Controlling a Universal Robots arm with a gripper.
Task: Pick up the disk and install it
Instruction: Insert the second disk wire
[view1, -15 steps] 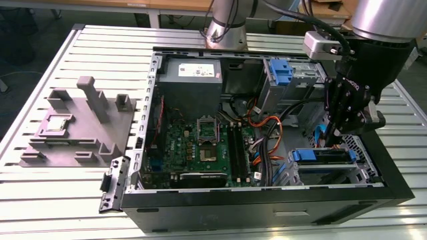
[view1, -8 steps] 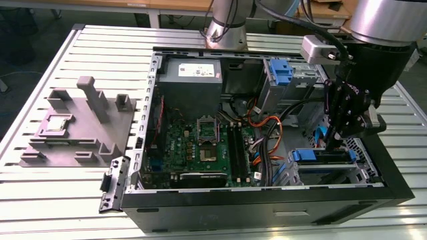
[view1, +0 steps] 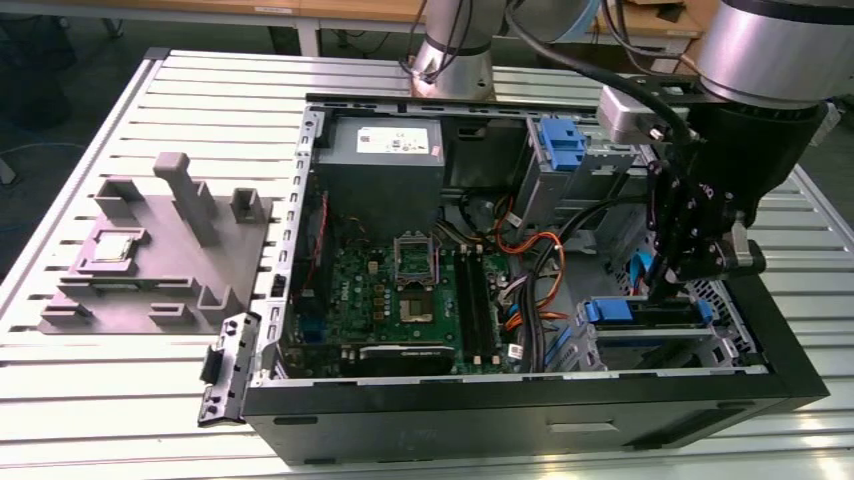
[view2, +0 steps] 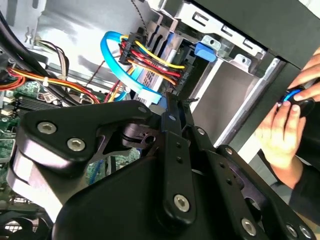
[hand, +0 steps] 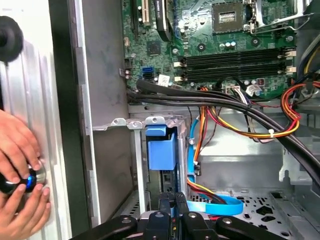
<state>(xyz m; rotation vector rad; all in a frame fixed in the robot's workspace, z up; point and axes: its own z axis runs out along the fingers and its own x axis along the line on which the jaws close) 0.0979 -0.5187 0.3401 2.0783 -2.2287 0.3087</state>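
Fingers (hand: 172, 210) pressed together over bayed disk (hand: 161, 155), person's hands (hand: 17, 170) alongside.

The arm is bent down from the far side, with the gripper (view1: 677, 285) lowered at the exterior view's right, fingers (view2: 172, 117) pressed together. A person's hands (hand: 17, 175) are seen cupped too.
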